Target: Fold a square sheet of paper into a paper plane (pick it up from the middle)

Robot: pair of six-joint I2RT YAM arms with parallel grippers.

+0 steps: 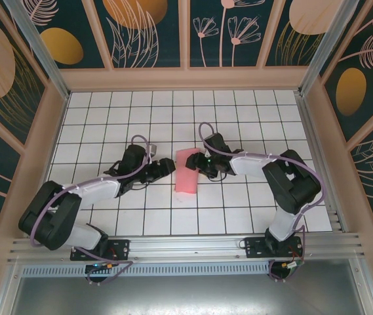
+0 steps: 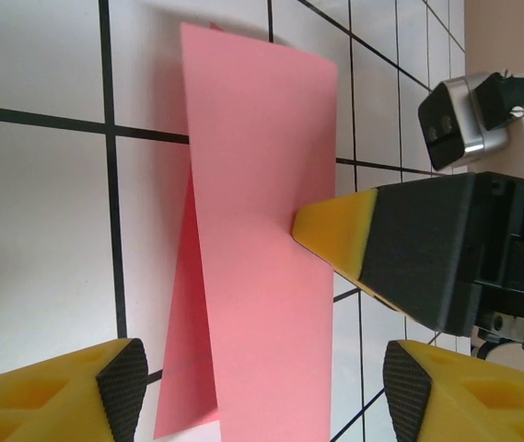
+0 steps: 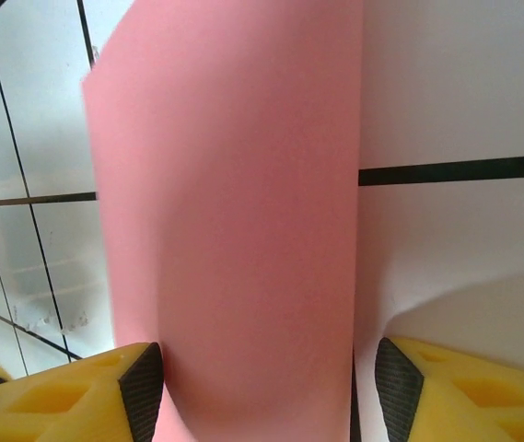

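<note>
Near the middle of the white grid bench, the salmon-pink sheet of paper lies folded into a long strip running 12 to 6 o'clock. At its 9 o'clock side the left claw is open, pads wide apart. At 3 o'clock the right claw is open too, one yellow fingertip touching the strip's edge. The upper flap stands raised off the lower one, curving between the right claw's fingers.
</note>
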